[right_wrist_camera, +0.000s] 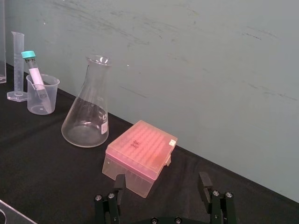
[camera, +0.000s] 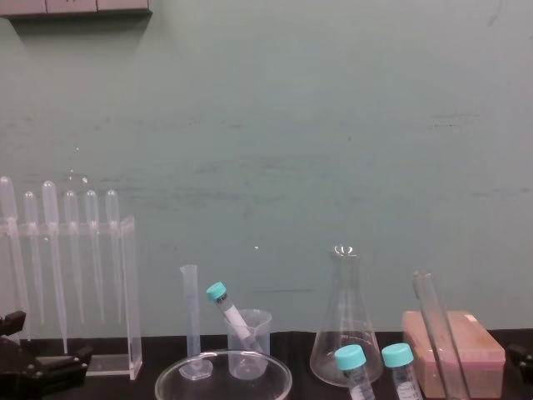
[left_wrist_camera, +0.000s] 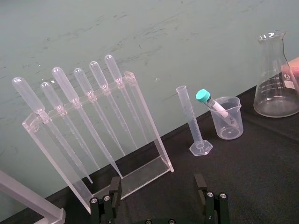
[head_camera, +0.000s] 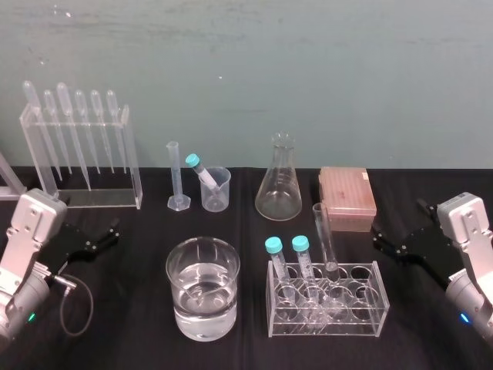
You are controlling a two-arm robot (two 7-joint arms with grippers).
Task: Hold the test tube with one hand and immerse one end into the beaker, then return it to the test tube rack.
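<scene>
While the left pincer [left_wrist_camera: 157, 184] and right pincer [right_wrist_camera: 162, 179] sit wide open and empty at opposite edges of the bench [head_camera: 131, 339], the test tube [head_camera: 323, 235] leans uncapped in the clear test tube rack [head_camera: 327, 330], beside the beaker [head_camera: 202, 289].

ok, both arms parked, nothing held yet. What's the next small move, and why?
Probably reach the right gripper in toward the uncapped test tube and line up on its upper part. The gripper is open and empty, beside the clear rack where the tube stands, nearer than the left gripper, which sits open beyond the beaker.
</scene>
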